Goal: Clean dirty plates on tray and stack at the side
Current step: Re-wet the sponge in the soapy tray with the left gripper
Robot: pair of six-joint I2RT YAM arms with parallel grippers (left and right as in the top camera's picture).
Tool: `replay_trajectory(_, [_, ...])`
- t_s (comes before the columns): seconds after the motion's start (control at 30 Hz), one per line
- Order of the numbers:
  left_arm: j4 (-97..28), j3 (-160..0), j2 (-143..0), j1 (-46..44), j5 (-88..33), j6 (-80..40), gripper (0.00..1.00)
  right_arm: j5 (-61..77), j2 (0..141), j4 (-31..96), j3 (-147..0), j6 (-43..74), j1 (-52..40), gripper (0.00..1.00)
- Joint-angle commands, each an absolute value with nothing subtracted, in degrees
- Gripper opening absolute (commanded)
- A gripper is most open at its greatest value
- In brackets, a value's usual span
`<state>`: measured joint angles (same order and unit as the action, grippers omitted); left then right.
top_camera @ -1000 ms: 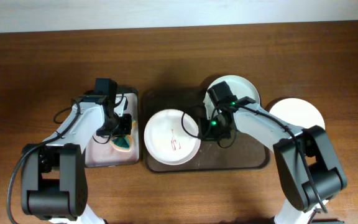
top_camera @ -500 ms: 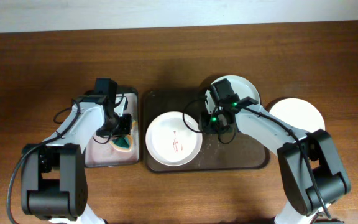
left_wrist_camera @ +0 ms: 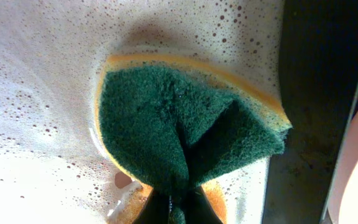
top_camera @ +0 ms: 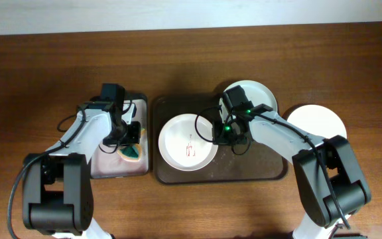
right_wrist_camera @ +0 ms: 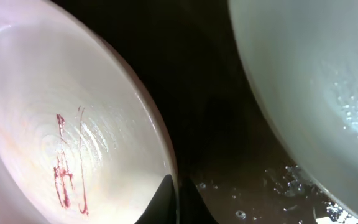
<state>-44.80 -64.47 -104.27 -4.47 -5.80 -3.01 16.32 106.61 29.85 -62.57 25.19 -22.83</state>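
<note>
A dirty plate (top_camera: 187,143) with reddish streaks sits on the left part of the dark brown tray (top_camera: 264,166). My right gripper (top_camera: 216,136) is shut on this plate's right rim; the right wrist view shows the fingers (right_wrist_camera: 178,202) pinching the rim of the streaked plate (right_wrist_camera: 61,143). A second white plate (top_camera: 254,94) lies at the tray's back right and also shows wet in the right wrist view (right_wrist_camera: 316,81). A third plain white plate (top_camera: 320,119) lies on the table right of the tray. My left gripper (top_camera: 132,135) is shut on a green and yellow sponge (left_wrist_camera: 179,124) in soapy water.
The smaller black-rimmed tray (top_camera: 115,169) with pale soapy water stands left of the brown tray. Water drops lie on the brown tray floor (right_wrist_camera: 272,180). The table's back edge meets a white wall.
My right gripper has moved the streaked plate a little to the right and back on the tray. The left arm has not moved.
</note>
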Motion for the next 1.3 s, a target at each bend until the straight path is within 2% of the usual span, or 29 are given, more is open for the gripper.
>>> replay_trajectory(0.0, [-44.9,-65.9,-104.6,-4.5,-6.9,-3.2,0.00,14.7,106.1,30.4,-62.1,27.9,-23.3,0.04])
replay_trajectory(0.27, [-44.3,-69.6,-97.3,-4.5,-6.0,-3.2,0.00,14.7,106.1,30.9,-62.1,27.9,-23.3,0.04])
replay_trajectory(0.67, [-42.2,-69.5,-88.3,-4.9,8.1,-6.8,0.00,14.7,106.1,30.9,-62.1,27.3,-23.3,0.04])
replay_trajectory(1.0, [-40.2,-69.5,-82.3,-11.2,23.4,-6.8,0.00,14.7,106.1,30.9,-62.1,27.3,-23.3,0.04])
replay_trajectory(1.27, [-40.1,-69.5,-82.3,-13.0,24.9,-6.8,0.00,14.7,106.1,30.9,-62.1,27.3,-23.3,0.04])
